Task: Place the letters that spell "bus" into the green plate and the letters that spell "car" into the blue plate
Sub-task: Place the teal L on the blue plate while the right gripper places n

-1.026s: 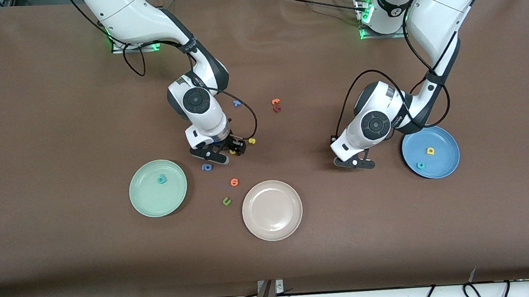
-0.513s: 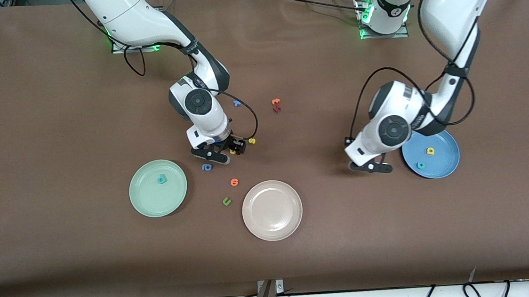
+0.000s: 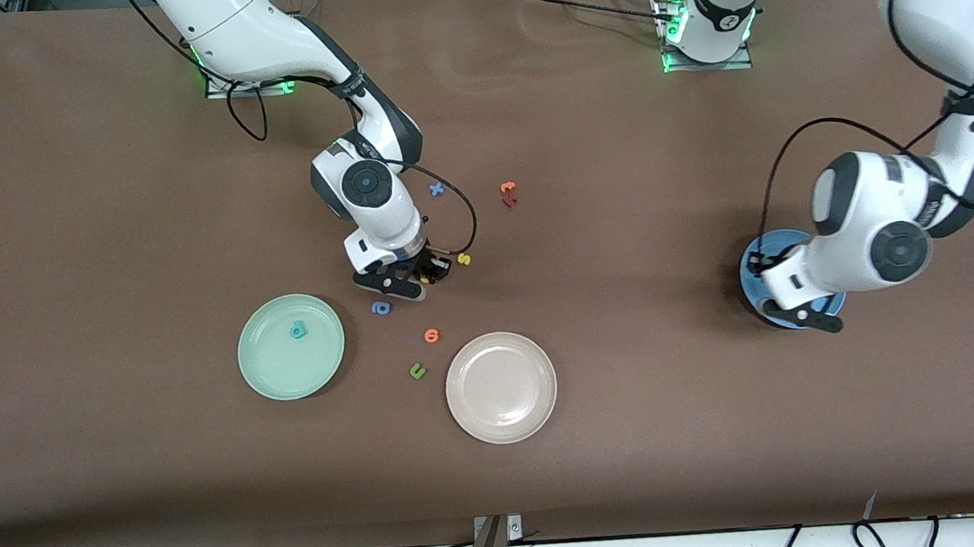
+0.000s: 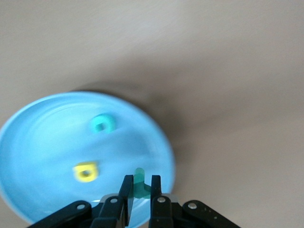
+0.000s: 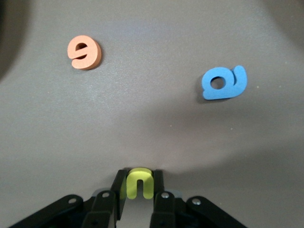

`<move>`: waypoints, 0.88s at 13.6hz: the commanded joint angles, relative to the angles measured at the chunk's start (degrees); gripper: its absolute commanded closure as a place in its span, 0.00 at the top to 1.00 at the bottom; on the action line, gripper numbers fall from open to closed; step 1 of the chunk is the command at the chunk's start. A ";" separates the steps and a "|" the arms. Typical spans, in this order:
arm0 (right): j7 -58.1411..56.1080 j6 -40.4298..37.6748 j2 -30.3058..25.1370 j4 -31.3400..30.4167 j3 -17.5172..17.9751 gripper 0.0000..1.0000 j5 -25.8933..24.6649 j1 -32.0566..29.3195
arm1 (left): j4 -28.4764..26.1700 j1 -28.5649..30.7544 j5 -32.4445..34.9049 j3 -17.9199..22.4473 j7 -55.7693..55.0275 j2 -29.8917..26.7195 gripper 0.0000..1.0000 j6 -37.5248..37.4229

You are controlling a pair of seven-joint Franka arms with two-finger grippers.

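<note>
My right gripper (image 3: 426, 276) is down at the table between the green plate (image 3: 269, 373) and the yellow "s" (image 3: 464, 260). In the right wrist view it (image 5: 139, 175) is shut on the yellow "u" (image 5: 138, 188). A teal "b" (image 3: 298, 329) lies in the green plate. My left gripper (image 3: 806, 316) hangs over the blue plate (image 3: 751, 263). The left wrist view shows this gripper (image 4: 141, 182) shut on the thin teal "r" (image 4: 139, 173). Below it, the teal "c" (image 4: 102, 124) and yellow "a" (image 4: 86, 171) lie in the blue plate (image 4: 42, 142).
A blue round letter (image 3: 381, 308), an orange round letter (image 3: 432, 335) and an olive "u" (image 3: 416, 370) lie near the right gripper. A beige plate (image 3: 500, 386) sits nearest the front camera. A small blue letter (image 3: 437, 190) and red-orange letters (image 3: 508, 193) lie nearer the bases.
My left arm has swung from mid-table toward its own end, carrying the teal "r" to above the blue plate. My right gripper has closed on the yellow "u" and stayed in place.
</note>
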 commanded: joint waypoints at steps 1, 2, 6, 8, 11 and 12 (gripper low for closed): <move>-3.71 -1.39 -2.80 0.06 -0.07 0.00 -0.47 -1.60 | -0.64 1.53 -0.16 -0.63 3.51 -0.32 0.43 -0.71; -7.13 -4.44 -4.21 0.06 -0.07 0.00 -0.47 -2.92 | -0.64 1.44 -0.16 -0.63 3.69 -0.32 0.99 -0.71; -23.82 -12.90 -8.70 -0.03 -0.07 0.00 -0.29 -10.64 | -0.38 1.18 -0.16 -0.89 3.60 -0.32 1.00 -0.71; -31.56 -13.79 -8.88 -0.20 -0.25 0.00 -0.21 -14.08 | -0.20 0.74 -0.16 -1.33 2.82 -0.85 1.00 -0.71; -40.53 -13.79 -8.35 -0.64 -1.21 0.00 -0.21 -17.95 | -0.11 0.56 -0.42 -2.64 2.64 -1.82 1.00 -0.71; -42.21 -13.79 -8.09 -0.64 -1.30 0.00 -0.21 -18.91 | -0.11 0.56 -0.42 -2.65 2.64 -1.82 1.00 -0.71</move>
